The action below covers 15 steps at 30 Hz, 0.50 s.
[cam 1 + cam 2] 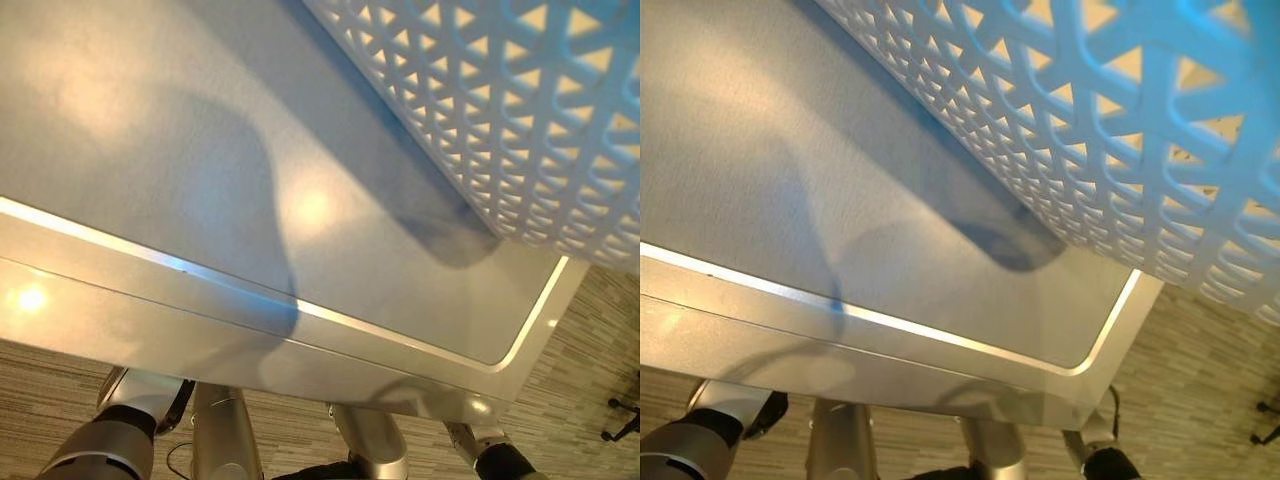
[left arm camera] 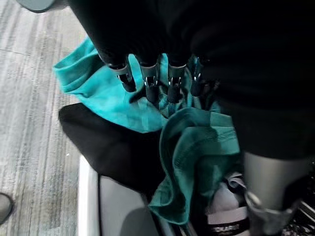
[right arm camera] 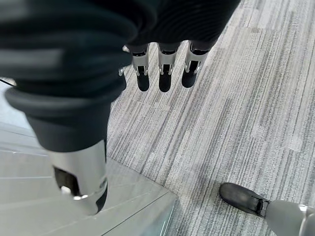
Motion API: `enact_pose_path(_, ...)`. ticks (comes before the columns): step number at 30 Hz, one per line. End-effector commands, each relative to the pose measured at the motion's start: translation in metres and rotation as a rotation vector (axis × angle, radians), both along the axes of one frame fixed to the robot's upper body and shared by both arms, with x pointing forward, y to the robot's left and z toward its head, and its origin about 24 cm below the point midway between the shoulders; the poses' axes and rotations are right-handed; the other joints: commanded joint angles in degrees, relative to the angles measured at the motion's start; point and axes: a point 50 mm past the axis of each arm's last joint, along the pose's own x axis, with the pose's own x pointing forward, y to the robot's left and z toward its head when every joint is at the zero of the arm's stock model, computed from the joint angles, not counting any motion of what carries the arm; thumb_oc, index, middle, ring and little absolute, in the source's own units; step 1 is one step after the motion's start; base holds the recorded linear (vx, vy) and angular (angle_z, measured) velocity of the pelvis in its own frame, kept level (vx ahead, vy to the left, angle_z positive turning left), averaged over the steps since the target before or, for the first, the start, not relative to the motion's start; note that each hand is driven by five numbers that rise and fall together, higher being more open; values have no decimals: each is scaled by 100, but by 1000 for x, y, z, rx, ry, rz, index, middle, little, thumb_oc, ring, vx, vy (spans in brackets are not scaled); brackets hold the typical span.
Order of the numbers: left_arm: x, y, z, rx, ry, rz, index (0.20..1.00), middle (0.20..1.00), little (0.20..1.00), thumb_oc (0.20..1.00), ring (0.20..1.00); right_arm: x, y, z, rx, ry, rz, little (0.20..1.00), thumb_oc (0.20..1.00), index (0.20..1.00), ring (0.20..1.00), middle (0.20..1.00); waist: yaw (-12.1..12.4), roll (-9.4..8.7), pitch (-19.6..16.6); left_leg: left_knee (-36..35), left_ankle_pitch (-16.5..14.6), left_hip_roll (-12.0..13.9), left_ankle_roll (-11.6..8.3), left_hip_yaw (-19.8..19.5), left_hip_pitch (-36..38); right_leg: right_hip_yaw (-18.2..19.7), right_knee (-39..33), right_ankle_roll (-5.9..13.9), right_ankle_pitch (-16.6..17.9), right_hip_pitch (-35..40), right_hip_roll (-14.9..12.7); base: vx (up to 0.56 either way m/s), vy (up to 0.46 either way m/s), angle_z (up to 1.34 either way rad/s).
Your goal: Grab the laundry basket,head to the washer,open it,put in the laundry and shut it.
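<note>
Washer top [image 1: 200, 190]: a broad grey panel with a bright metal rim, seen from above in the head views; both arms drop below its near edge, so the fingers of both hands sit lower than this surface.
Laundry basket [image 1: 1120, 130]: blue plastic lattice with triangular holes, resting on the far right part of the washer top and casting a dark shadow onto it; it stands well apart from both hands, and no fingers touch it.
Floor [image 3: 231, 113]: grey striped carpet, lying past the right hand's fingertips and also beside the laundry in the left wrist view.
Teal cloth [image 2: 192, 162]: crumpled laundry just beyond the left fingertips, one fold spread toward the carpet and another hanging down over a pale edge that may be the washer's door, though the angle is too poor to be sure.
Black garment [image 2: 108, 147]: dark cloth lying beside the teal piece, on the side away from the thumb, touching it.
Left hand [image 2: 152, 83]: fingers hang fairly straight in a row, tips at the teal cloth; they seem to brush it rather than curl round it, so nothing is held.
Right hand [image 3: 165, 73]: fingers relaxed and pointing down at bare carpet, thumb apart beside them, holding nothing.
</note>
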Motion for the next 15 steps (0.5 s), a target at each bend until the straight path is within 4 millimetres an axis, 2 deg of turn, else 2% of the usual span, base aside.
enact_pose_path(1, -4, 13, -8, -98, -7, 85, 1000, 1000, 1000, 1000, 1000, -6, -14, 10, 21, -61, -78, 1000, 1000, 1000, 1000, 1000, 194, -313, 105, -175, -179, -230, -152, 295, -57, -88, 491, 20, -788, 327, 102, 0, 0, 0)
enact_pose_path(5, 1, 11, -6, -282, -26, 124, 1000, 1000, 1000, 1000, 1000, -4, -13, 13, 20, -72, -77, 1000, 1000, 1000, 1000, 1000, 140, -349, 108, -180, -194, -232, -144, 282, -81, -67, 521, 14, -789, 258, 112, 0, 0, 0)
enact_pose_path(6, 4, 10, -3, -356, -39, 132, 1000, 1000, 1000, 1000, 1000, -3, -12, 13, 18, -73, -76, 1000, 1000, 1000, 1000, 1000, 120, -371, 96, -188, -197, -225, -144, 284, -82, -56, 524, 13, -790, 247, 115, 31, -16, 0)
enact_pose_path(7, 12, 7, 12, -501, -87, 125, 1000, 1000, 1000, 1000, 1000, 0, -10, 16, 15, -86, -70, 1000, 1000, 1000, 1000, 1000, 60, -416, 79, -212, -201, -218, -150, 278, -103, -38, 524, 14, -788, 210, 127, 0, 0, 0)
enact_pose_path(8, 13, 8, 13, -504, -89, 125, 1000, 1000, 1000, 1000, 1000, 0, -10, 16, 15, -89, -69, 1000, 1000, 1000, 1000, 1000, 51, -415, 84, -212, -200, -219, -150, 276, -109, -39, 526, 13, -790, 204, 126, 49, -31, -2)
enact_pose_path(9, 27, 1, 53, -643, -200, 80, 1000, 1000, 1000, 1000, 1000, 5, -8, 24, 15, -128, -56, 1000, 1000, 1000, 1000, 1000, -57, -492, 35, -268, -196, -209, -153, 262, -133, -13, 545, 21, -782, 145, 143, 33, -19, -4)
enact_pose_path(10, 27, 2, 54, -645, -202, 80, 1000, 1000, 1000, 1000, 1000, 6, -8, 25, 15, -130, -56, 1000, 1000, 1000, 1000, 1000, -63, -490, 38, -270, -194, -210, -153, 261, -140, -14, 547, 21, -783, 136, 142, 40, -26, -1)
enact_pose_path(15, 37, 6, 140, -787, -459, 15, 1000, 1000, 1000, 1000, 1000, 10, -8, 36, 10, -182, -24, 1000, 1000, 1000, 1000, 1000, -269, -578, -83, -273, -237, -199, -142, 245, -296, -7, 629, 45, -764, -37, 168, 5, -5, 1)
